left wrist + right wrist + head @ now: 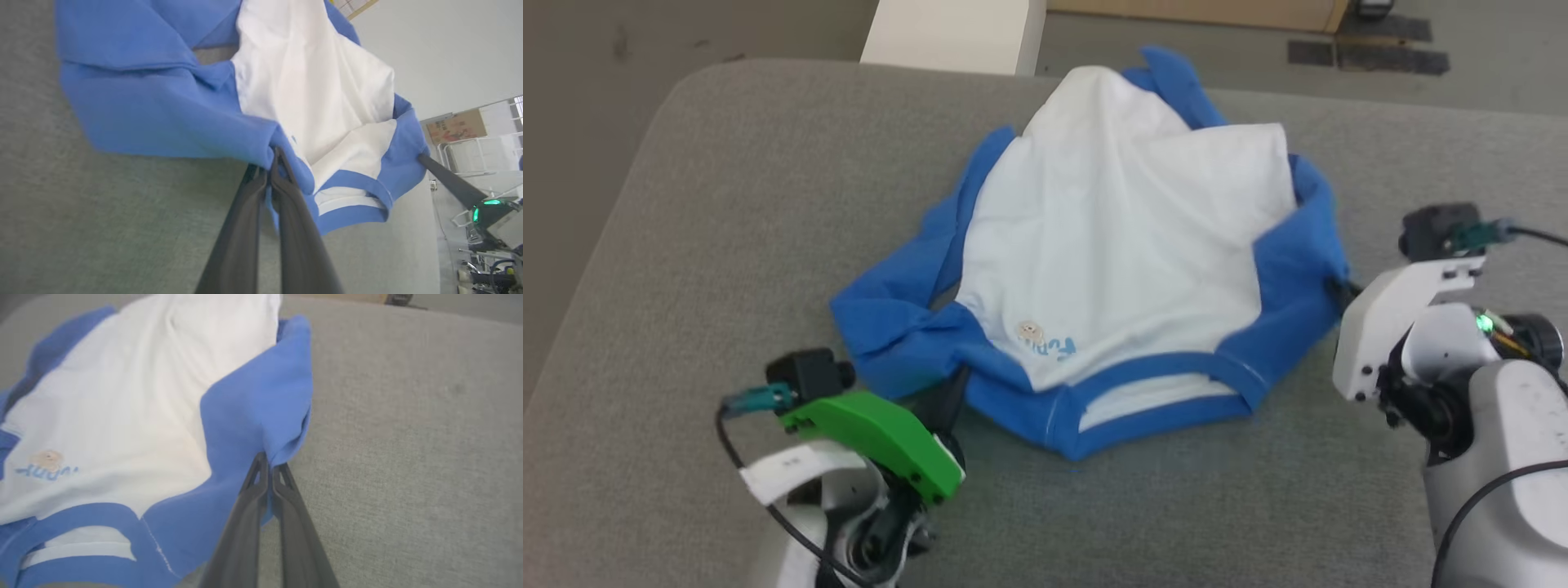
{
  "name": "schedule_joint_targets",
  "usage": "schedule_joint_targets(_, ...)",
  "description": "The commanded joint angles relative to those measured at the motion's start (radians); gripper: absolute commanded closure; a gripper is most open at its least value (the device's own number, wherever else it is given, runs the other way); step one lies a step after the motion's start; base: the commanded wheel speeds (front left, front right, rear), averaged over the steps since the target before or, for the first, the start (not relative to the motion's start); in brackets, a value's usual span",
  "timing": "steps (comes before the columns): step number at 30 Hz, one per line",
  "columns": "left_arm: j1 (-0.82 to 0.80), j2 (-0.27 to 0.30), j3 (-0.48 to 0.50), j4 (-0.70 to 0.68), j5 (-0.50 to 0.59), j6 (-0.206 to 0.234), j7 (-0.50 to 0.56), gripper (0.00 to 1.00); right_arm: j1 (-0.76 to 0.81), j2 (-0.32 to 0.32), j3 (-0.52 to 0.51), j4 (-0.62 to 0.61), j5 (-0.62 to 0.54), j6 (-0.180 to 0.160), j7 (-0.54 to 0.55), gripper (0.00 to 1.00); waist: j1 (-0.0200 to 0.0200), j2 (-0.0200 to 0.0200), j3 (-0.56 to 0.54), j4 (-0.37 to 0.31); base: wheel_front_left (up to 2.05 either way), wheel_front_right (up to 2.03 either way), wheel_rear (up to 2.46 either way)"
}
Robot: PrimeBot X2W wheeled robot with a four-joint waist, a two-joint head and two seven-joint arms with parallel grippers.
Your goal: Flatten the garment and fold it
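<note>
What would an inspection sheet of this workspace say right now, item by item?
Surface: grey padded table.
Job's things: white shirt with blue sleeves, crumpled, collar toward the robot, not yet flat.
Clutter: nothing seen.
Grippers: left gripper shut on blue cloth at one shoulder; right gripper shut on blue cloth at the other side.
Cables: black cable looping by the left wrist; second cable at the right wrist camera.
Surroundings: white post beyond the table; grey floor with dark tape patches.
</note>
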Motion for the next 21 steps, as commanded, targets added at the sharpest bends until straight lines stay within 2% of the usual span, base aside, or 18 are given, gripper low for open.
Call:
schedule_joint_targets(1, -0.037, -0.003, 0.012, -0.025, -0.018, -0.013, -0.004, 1.0, -0.002, 0.0, 0.003, -0.047, 0.05, -0.002, -0.011, 1.0, 0.0, 0.006, -0.055, -0.048, 0.0, 0.0, 0.0)
schedule_joint_targets(6, -0.151, 0.018, 0.054, -0.091, -0.049, -0.036, 0.006, 1.0, -0.047, 0.0, 0.012, -0.187, 0.193, -0.002, -0.001, 1.0, 0.0, 0.006, -0.127, -0.089, 0.0, 0.0, 0.0)
schedule_joint_targets(10, -0.29, 0.047, 0.075, -0.112, -0.05, -0.047, 0.027, 1.0, -0.124, -0.026, 0.007, -0.251, 0.236, -0.002, 0.012, 1.0, 0.0, 0.006, -0.174, -0.108, 0.0, 0.0, 0.0)
schedule_joint_targets(15, -0.461, 0.079, 0.1, -0.085, -0.033, -0.044, 0.038, 1.0, -0.247, -0.049, -0.002, -0.271, 0.263, -0.002, 0.023, 1.0, 0.0, 0.006, -0.209, -0.125, 0.0, 0.0, 0.0)
schedule_joint_targets(21, -0.653, 0.082, 0.123, -0.011, -0.022, -0.044, 0.015, 1.0, -0.381, -0.055, -0.045, -0.259, 0.275, -0.002, 0.028, 1.0, 0.0, 0.006, -0.212, -0.129, 0.0, 0.0, 0.0)
